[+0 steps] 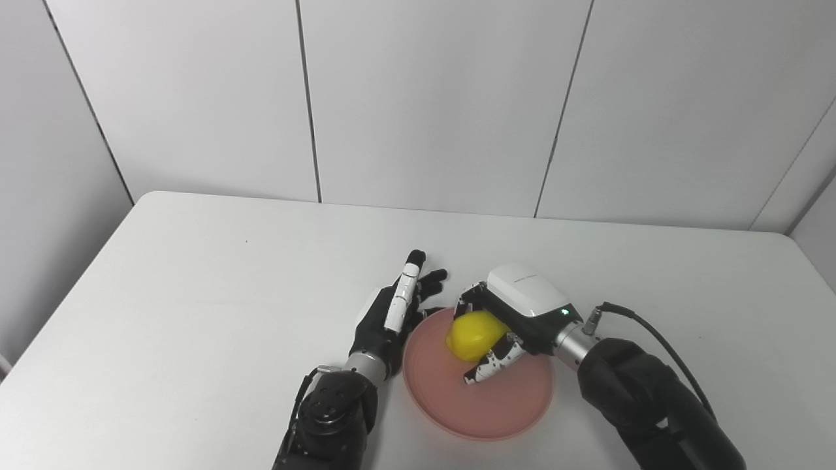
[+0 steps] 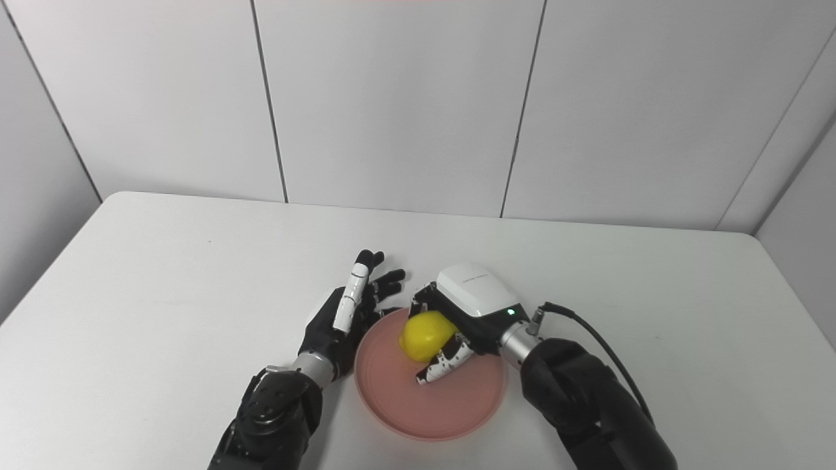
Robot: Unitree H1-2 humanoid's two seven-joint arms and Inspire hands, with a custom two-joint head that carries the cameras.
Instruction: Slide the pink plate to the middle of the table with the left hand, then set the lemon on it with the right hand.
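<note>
So in the left eye view the right hand (image 1: 503,326) has its fingers wrapped around the bright yellow oval lemon (image 1: 475,335), holding it low over the far part of the round, shallow pink plastic plate (image 1: 480,398); can't tell if the lemon touches it yet. The left hand (image 1: 392,313) sits just beside the plate's left rim, fingers straight, spread apart and holding nothing, tips pointing away from the robot. Right eye view, same deal: the plate lies under the right fingers, roughly mid-table (image 2: 163,274). Worry: a lemon let go near the far rim could roll off, or the fingers could nudge the plate.
</note>
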